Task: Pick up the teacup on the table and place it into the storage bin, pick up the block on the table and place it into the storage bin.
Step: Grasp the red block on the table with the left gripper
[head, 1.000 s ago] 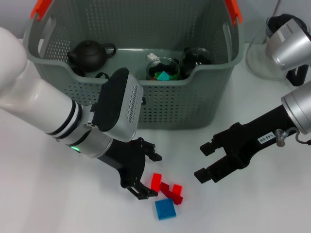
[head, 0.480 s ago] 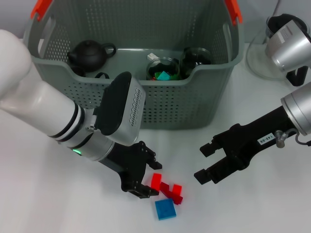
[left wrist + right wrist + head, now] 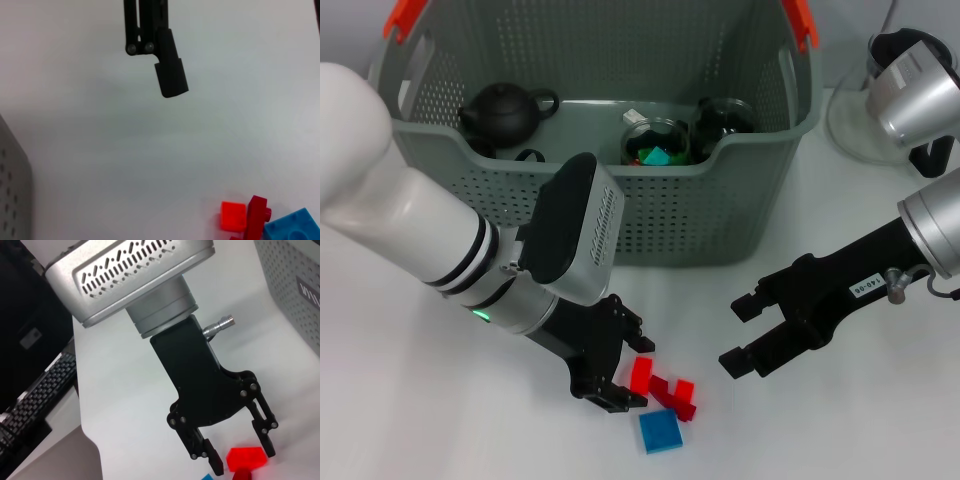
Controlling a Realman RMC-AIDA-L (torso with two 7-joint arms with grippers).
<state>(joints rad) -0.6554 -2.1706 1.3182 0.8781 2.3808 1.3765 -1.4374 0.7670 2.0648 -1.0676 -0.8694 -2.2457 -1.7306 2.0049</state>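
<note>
Nearest to me on the white table lies a blue block, flat and square. Just behind it, touching or nearly so, sits a cluster of red blocks: a dark red piece and a brighter one beside it. One more bright red block stands at the cluster's left edge, and that is where I have the left gripper. Its black fingers are partly open and straddle this block, one finger on the near side and one on the far side; from the right wrist view the block sits between the fingertips without being pinched. I cannot tell whether either finger touches it.

Off to the right, well apart from the blocks, the right gripper hangs above the table with its jaws wide apart and nothing in them.

Farther back stands the storage bin, with an orange-red handle at each upper corner. Inside it I see a dark teapot on the left, and near the middle two glass cups, one holding coloured blocks.
</note>
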